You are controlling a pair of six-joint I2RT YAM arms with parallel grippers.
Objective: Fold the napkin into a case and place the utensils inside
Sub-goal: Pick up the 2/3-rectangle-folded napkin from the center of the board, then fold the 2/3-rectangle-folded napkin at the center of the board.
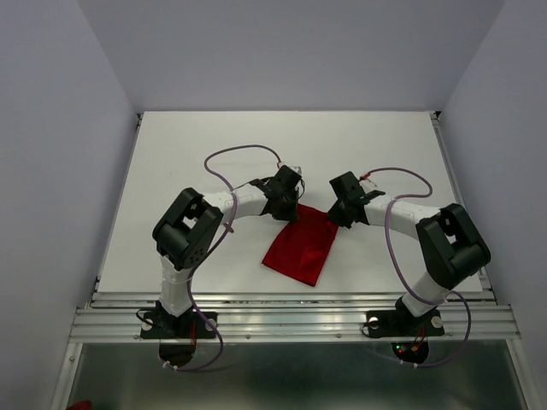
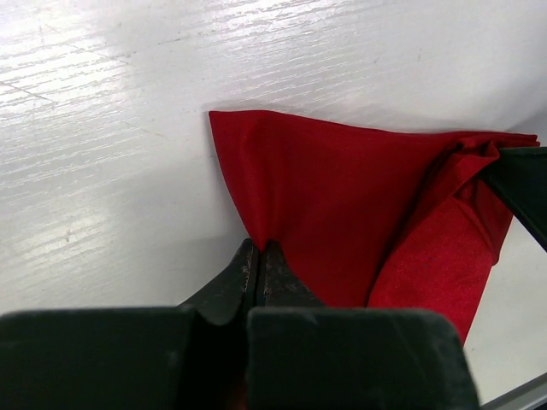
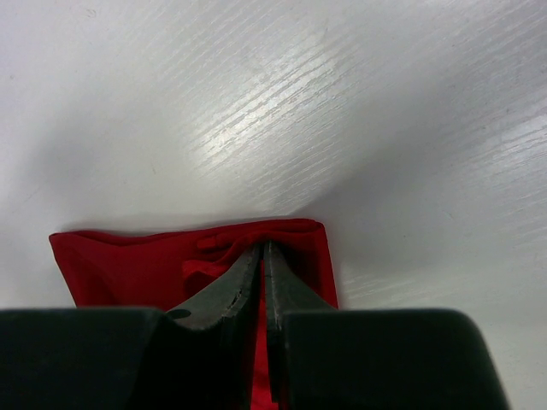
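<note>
The napkin point(image 1: 297, 248) lies on the worktop point(image 1: 214, 154) between the two arms, and every place below is given from it. Its near end lies loose and unheld. If the far edge is lifted or drawn across too quickly, that end is judged likely to drag and the layers to slide apart, so that the fold is spoiled. At its far left corner the left hand point(image 2: 259, 253) is closed, with only a sliver of cloth pinched at the very tips, and so slight a hold could be lost under a pull. At its far right corner the right hand point(image 3: 262, 249) is clamped on a bunched hem, with red cloth seen between the fingers. If the two hands are moved unevenly, the cloth could be twisted or pulled taut between them. No utensils can be seen near the napkin, so the filling step is judged far off.

The napkin is seen as bright red, plain and soft, and it is doubled into a slanted oblong. Toward the right hand a crumpled, overlapping flap is shown, while the side toward the left hand is smooth.
</note>
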